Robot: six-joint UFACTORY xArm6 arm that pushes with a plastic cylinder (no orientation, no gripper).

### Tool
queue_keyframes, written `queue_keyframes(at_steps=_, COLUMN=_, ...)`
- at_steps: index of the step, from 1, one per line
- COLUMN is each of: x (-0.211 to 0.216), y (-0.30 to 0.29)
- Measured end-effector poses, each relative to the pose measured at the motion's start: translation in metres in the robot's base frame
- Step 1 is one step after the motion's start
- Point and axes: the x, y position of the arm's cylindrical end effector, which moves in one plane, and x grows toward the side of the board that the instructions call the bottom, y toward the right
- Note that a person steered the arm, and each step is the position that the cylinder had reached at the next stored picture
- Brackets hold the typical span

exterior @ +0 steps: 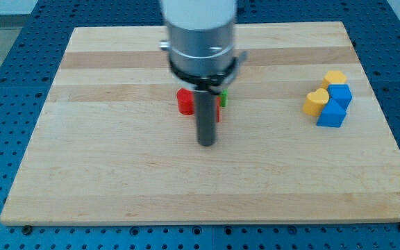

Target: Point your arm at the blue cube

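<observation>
- My tip (206,144) sits near board centre, just below the red block (185,101) cluster. No claw on this rig: a plain rod, nothing to open or close.
- Right behind the rod: red block on its left side, a second red bit (218,113) and a sliver of green block (223,96) on its right, mostly hidden by the rod. Shapes not readable. Can't tell if the rod touches them.
- Target: blue cube (340,93), well off to the view's right, in a tight group of four.
- Group: yellow block (335,77) above it, yellow heart-like block (316,102) at its left, second blue block (332,114) below. All touching or nearly so.
- Handling, my guess: small, light, rigid, slides easily on the wooden board (117,167). No grasp is possible; pushing only.
- Approach from the right or upper right looks least blocked; neighbours will shift if nudged.
- The tip isn't at the target yet.
</observation>
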Motion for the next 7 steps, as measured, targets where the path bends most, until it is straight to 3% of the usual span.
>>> queue_keyframes(at_steps=1, x=0.0, y=0.061)
queue_keyframes(at_steps=4, x=0.004, y=0.099)
queue_keyframes(at_steps=7, x=-0.018, y=0.26)
